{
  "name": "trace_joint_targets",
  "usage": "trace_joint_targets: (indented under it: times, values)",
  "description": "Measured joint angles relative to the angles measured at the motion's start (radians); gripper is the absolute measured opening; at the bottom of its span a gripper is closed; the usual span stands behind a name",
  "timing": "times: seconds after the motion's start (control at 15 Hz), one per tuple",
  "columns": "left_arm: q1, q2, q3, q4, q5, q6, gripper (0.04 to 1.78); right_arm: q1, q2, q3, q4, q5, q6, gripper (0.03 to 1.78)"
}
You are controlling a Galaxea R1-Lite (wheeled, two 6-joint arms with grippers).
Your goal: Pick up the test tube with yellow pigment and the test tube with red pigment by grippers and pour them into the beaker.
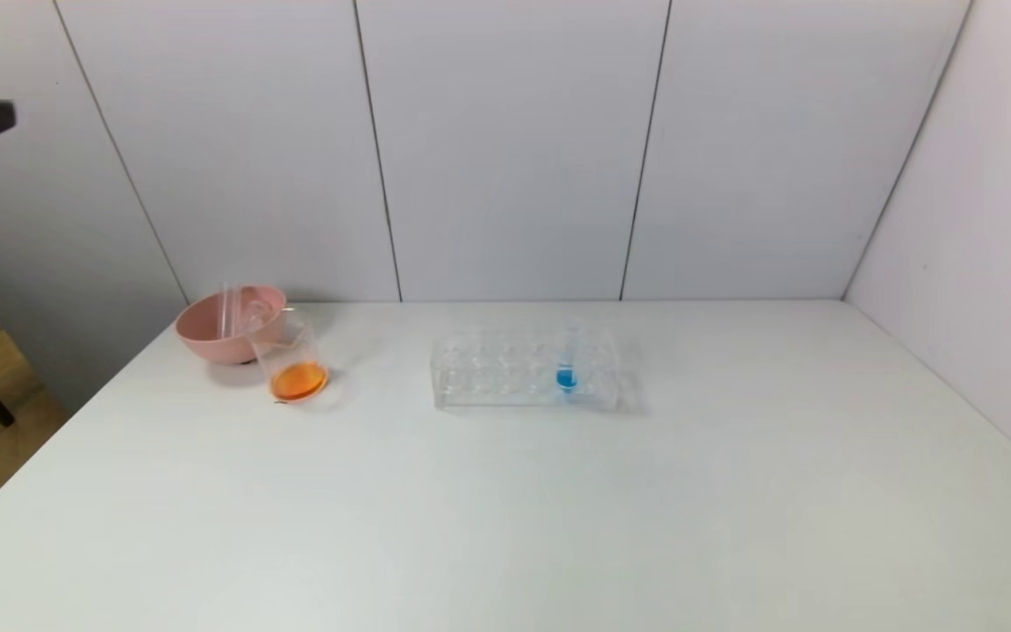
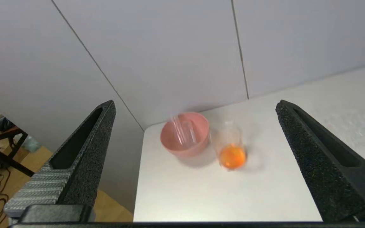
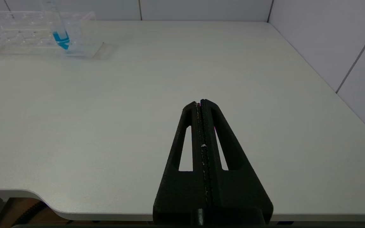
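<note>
The white counter [image 1: 505,509] bore a clear rack [image 1: 526,369], with the beaker [image 1: 293,362] and pink bowl [image 1: 229,323] to the rack's left.

left claw [image 2: 195,158]: black, grainy tapered fingers, hollow slots, grey ribbed pad. right claw [image 3: 200,102]: black, triangular cut-outs, toothed seam.

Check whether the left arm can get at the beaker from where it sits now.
Probably yes. The left gripper has its jaws wide apart and empty, facing the beaker with bare table between. One caution: the pink bowl with its empty tubes sits close beside the beaker.
</note>
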Motion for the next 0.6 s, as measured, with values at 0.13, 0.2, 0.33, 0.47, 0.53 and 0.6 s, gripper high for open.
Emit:
trace_joint_targets:
  times: [0.13, 0.2, 0.33, 0.47, 0.53, 0.6]
  values:
    - [0.012, -0.178, 0.060, 0.117, -0.068, 0.038, 1.76, 0.000, 0.000, 0.000, 0.000, 0.000, 0.000, 0.11]
    - [0.016, -0.263, 0.092, 0.151, -0.083, 0.051, 1.76, 0.000, 0.000, 0.000, 0.000, 0.000, 0.000, 0.11]
    - [0.027, -0.435, 0.167, 0.181, -0.099, 0.073, 1.76, 0.000, 0.000, 0.000, 0.000, 0.000, 0.000, 0.11]
    - [0.056, -0.586, 0.254, 0.195, -0.116, 0.129, 1.76, 0.000, 0.000, 0.000, 0.000, 0.000, 0.000, 0.11]
    - [0.065, -0.639, 0.290, 0.195, -0.130, 0.186, 1.76, 0.000, 0.000, 0.000, 0.000, 0.000, 0.000, 0.11]
    - [0.066, -0.685, 0.328, 0.192, -0.140, 0.247, 1.76, 0.000, 0.000, 0.000, 0.000, 0.000, 0.000, 0.11]
